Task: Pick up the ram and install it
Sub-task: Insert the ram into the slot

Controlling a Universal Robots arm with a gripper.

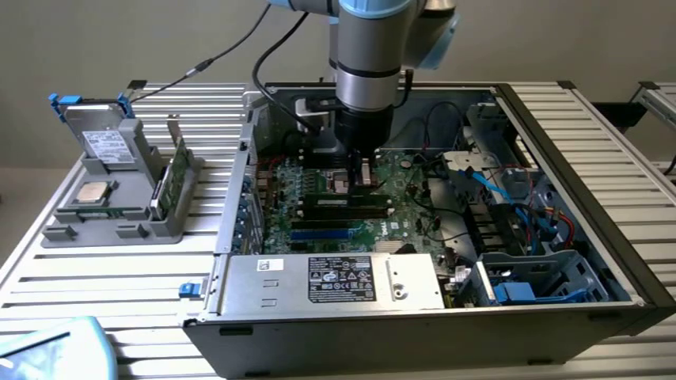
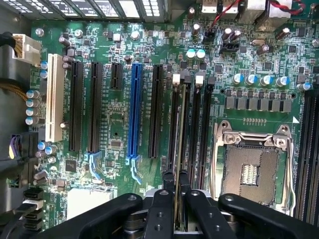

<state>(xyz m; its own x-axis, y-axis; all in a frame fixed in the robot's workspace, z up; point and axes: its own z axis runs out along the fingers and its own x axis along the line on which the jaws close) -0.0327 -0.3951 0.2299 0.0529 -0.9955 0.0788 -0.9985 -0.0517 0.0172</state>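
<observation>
My gripper (image 2: 176, 175) is shut on the ram (image 2: 181, 124), a thin dark-green stick seen edge-on between the two black fingers (image 2: 168, 180). The stick runs along the black memory slots (image 2: 195, 124) beside the processor socket (image 2: 249, 169), in line with one of them. Whether it touches the slot I cannot tell. In the exterior view the gripper (image 1: 359, 170) reaches down inside the open computer case (image 1: 591, 198), low over the green motherboard (image 1: 317, 226), with the ram (image 1: 365, 172) between its fingers.
A grey holder (image 1: 127, 214) at the exterior view's left carries a silver processor chip (image 1: 95, 191) and a green card with a bracket (image 1: 174, 178). The power supply (image 1: 338, 281) sits at the case front. Blue and black cables (image 1: 507, 190) lie right of the board.
</observation>
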